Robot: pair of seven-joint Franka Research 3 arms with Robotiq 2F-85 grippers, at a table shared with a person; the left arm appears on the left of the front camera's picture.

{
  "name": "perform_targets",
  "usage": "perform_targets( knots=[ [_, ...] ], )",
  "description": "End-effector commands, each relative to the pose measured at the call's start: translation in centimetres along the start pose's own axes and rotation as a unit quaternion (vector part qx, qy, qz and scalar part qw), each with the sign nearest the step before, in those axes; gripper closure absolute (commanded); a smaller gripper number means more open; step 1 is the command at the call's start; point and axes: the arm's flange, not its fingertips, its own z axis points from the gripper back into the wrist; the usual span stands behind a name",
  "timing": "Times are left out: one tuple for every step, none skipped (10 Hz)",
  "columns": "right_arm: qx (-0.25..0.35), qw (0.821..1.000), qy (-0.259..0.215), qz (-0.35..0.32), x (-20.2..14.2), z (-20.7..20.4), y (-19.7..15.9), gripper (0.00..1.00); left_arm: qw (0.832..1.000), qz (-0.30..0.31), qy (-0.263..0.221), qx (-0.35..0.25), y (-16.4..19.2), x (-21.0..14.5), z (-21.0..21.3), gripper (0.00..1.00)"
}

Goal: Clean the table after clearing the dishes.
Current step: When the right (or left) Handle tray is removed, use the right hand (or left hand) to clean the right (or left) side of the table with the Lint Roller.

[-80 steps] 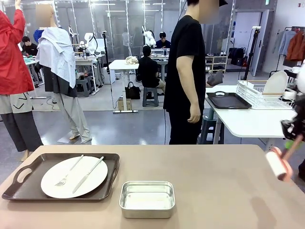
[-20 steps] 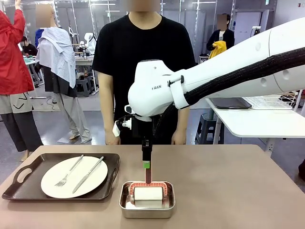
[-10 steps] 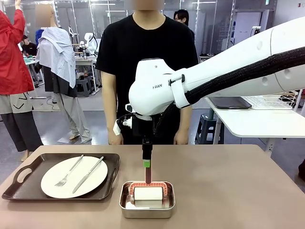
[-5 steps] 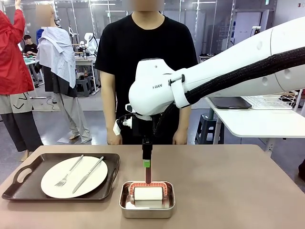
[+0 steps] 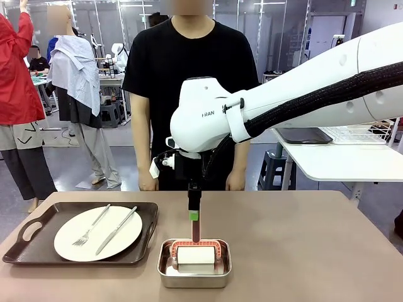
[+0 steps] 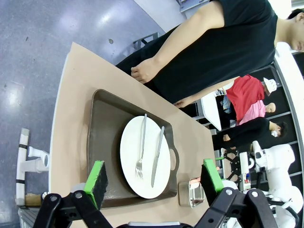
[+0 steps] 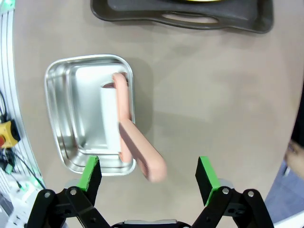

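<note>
Table (image 5: 302, 251) carries 1 dark brown tray (image 5: 151, 217) at its far-left corner, long side along the far edge. On the tray: 1 white plate (image 5: 119, 242) with a fork (image 5: 93, 225) and a knife (image 5: 116, 229) lying side by side across it, fork on the left, both slanting toward the far-right. Just right of the tray, at the middle of the near edge, sits a steel pan (image 5: 194, 281); tray and pan are close but apart. A lint roller (image 5: 194, 257) lies in the pan, white roll on the bottom, pink handle rising up out of it. Right arm reaches in across the middle; right gripper (image 7: 148, 175) hangs directly over the pan, pincer spread wide, the handle tip between the pads but touching neither. Left gripper (image 6: 154, 175) is high above the tray end of the table, pincer also spread, nothing in it. A person (image 5: 189, 75) in a black shirt stands at the far edge, arms down, both hands (image 6: 145, 71) beside the table's far edge. A 2nd dark tray (image 5: 305, 136) lies on the white side table (image 5: 340, 163) beyond the far-right corner.
</note>
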Motion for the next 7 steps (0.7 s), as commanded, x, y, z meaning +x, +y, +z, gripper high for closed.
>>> perform_targets(
  knots=[
    [0.006, 0.985, -0.079, -0.156, -5.9, 4.8, -3.6, 0.0, 1.0, -0.001, -0.001, -0.007, -0.1, 0.1, 0.3, 0.0],
    [0.069, 0.951, -0.171, -0.25, -10.5, 6.7, -5.4, 0.0, 1.0, -0.001, -0.001, -0.007, -0.1, 0.1, 0.3, 0.0],
    [0.157, 0.894, -0.262, -0.328, -15.5, 7.3, -6.5, 0.0, 1.0, -0.001, -0.001, -0.007, -0.1, 0.1, 0.3, 0.0],
    [0.216, 0.832, -0.321, -0.397, -21.4, 6.8, -6.9, 0.0, 1.0, -0.001, -0.001, -0.007, -0.1, 0.1, 0.3, 0.0],
    [0.247, 0.772, -0.366, -0.458, -27.0, 6.3, -6.7, 0.0, 1.0, -0.001, -0.001, -0.007, -0.1, 0.1, 0.3, 0.0],
    [0.262, 0.711, -0.415, -0.504, -33.0, 5.7, -6.1, 0.0, 1.0, -0.001, -0.001, -0.007, -0.1, 0.1, 0.3, 0.0],
    [0.277, 0.644, -0.46, -0.545, -39.3, 5.0, -5.0, 0.0, 1.0, -0.001, -0.001, -0.007, -0.1, 0.1, 0.3, 0.0]
  ],
)
